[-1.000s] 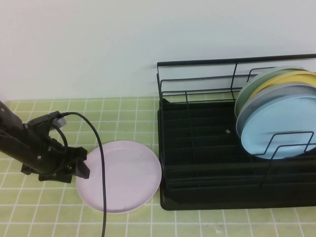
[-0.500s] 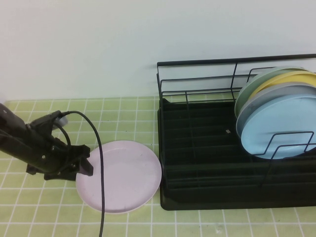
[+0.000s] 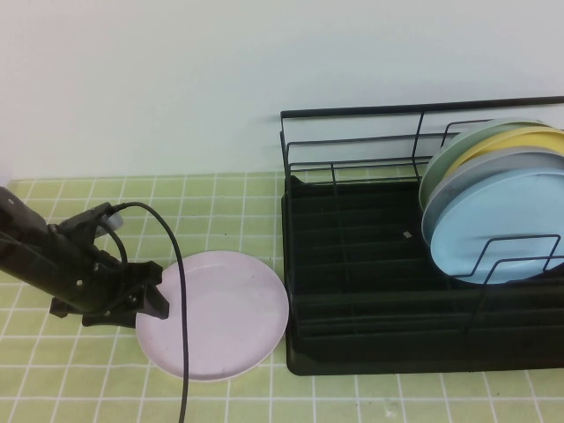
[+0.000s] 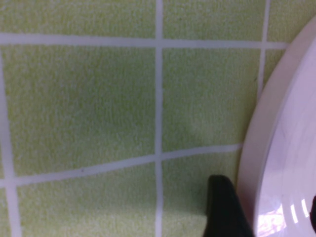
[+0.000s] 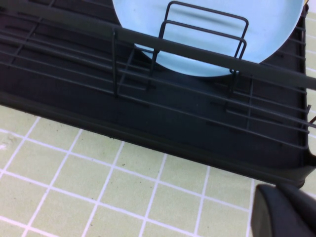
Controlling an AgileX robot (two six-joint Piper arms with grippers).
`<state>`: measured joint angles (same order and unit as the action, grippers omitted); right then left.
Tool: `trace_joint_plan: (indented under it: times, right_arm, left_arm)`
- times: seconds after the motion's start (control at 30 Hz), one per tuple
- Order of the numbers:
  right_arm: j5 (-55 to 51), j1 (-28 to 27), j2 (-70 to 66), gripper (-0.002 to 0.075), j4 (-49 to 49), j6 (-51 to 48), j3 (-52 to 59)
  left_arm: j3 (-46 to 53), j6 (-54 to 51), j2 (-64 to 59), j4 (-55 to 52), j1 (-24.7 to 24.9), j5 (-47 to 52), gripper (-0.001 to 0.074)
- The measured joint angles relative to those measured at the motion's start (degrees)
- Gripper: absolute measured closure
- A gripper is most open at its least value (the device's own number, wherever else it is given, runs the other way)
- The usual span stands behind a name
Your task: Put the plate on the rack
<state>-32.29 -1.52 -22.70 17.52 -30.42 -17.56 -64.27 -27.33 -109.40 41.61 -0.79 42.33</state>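
We see the black rack (image 3: 352,256) on the green tiled desk (image 3: 220,203), holding four plates on edge at its right end, with the blue plate (image 3: 493,229) foremost. The pink plate (image 3: 229,308) lies flat and face up, just left of the rack, round with no end leading. The left claw (image 3: 152,300) sits at the plate's rim farthest from the rack, fingers apart and clamping nothing, with one finger just outside the rim. The right claw (image 5: 284,210) hangs closed by the rack's near side.
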Motion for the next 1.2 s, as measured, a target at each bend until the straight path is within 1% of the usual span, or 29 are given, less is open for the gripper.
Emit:
trace_joint_plan:
  times: [0.07,0.1,0.3,0.33,0.6,0.8,1.1,1.2]
  right_arm:
    - [0.00,0.00,0.00,0.0729,0.00,0.00,0.00]
    - [0.00,0.00,0.00,0.0729,0.00,0.00,0.00]
    - [0.00,0.00,0.00,0.0729,0.00,0.00,0.00]
    - [0.00,0.00,0.00,0.0729,0.00,0.00,0.00]
    - [0.00,0.00,0.00,0.0729,0.09,0.00,0.00]
    - [0.00,0.00,0.00,0.0729,0.09,0.00,0.00]
    - [0.00,0.00,0.00,0.0729,0.13,0.00,0.00]
    - [0.46,0.10,0.00,0.0729,1.25,0.00,0.00]
  left_arm:
    - [0.00,0.00,0.00,0.00,0.00,0.00,0.0414]
    - [0.00,0.00,0.00,0.00,0.00,-0.22,0.0450]
    - [0.00,0.00,0.00,-0.12,0.00,-2.07,0.0722]
    - [0.00,-0.10,0.00,-0.26,0.00,-2.39,0.0734]
    - [0.00,-0.23,1.27,-0.01,0.00,-1.60,0.0734]
    - [-0.68,-0.63,6.75,-0.42,-0.12,-1.71,0.0735]
    - [-1.13,-1.54,20.49,-1.01,-2.41,-1.43,0.0734]
    - [-1.13,-2.31,26.21,2.93,-2.02,-2.90,0.0734]
